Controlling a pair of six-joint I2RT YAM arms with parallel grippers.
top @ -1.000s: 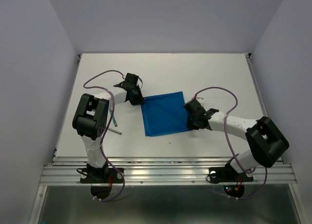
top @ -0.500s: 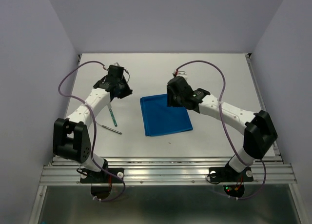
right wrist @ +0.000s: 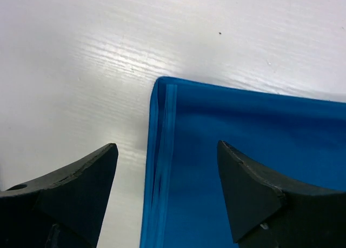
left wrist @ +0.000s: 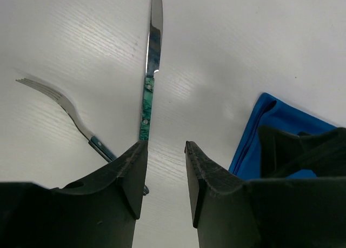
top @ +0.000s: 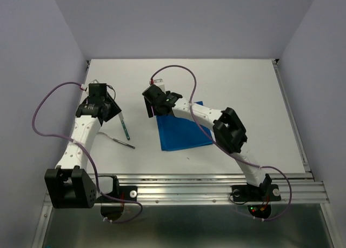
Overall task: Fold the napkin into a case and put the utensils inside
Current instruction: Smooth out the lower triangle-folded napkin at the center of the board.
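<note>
The blue napkin [top: 185,132] lies flat, folded into a squarish layered piece; no case is in view. My right gripper [top: 152,111] hovers open over its far-left corner. In the right wrist view that gripper [right wrist: 166,146] straddles the napkin's [right wrist: 248,140] layered left edge, holding nothing. Left of the cloth lie the utensils: a teal-handled knife [top: 125,127] and a slim fork [top: 123,142]. My left gripper [top: 111,109] is above the knife's blade end. In the left wrist view it [left wrist: 165,148] stands partly open and empty, with knife [left wrist: 146,105] and fork [left wrist: 57,96] beyond its tips.
The white table [top: 232,80] is walled left, right and behind. An aluminium rail [top: 184,191] runs along the near edge. Purple cables [top: 178,69] loop off both wrists. The right forearm [top: 208,118] crosses above the napkin's far edge.
Both grippers have opened. The left arm swung left from the napkin's corner to over the utensils. The right gripper moved from the napkin's right edge to its far-left corner.
</note>
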